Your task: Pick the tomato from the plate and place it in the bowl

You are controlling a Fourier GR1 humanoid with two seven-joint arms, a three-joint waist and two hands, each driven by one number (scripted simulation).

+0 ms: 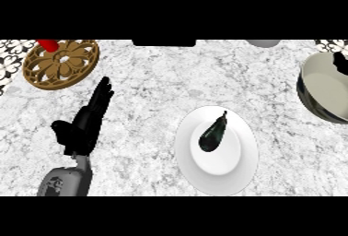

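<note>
Head view: steep look down on the marbled tabletop point(156, 83).
Plate point(234, 177): white, lower centre, carrying a dark, glossy, elongated vegetable point(212, 133). It looks more like an eggplant than a tomato.
Bowl point(319, 90): at the right edge, well apart from the plate.
Left hand point(87, 124): fingers straight, holding nothing, resting left of the plate.
Right hand: only a dark sliver shows at the bowl's rim; can't tell its state.
Handling: likely light, smooth-skinned and slippery; best taken across its thick middle.
Trivet point(61, 61): gold, upper left.
</note>
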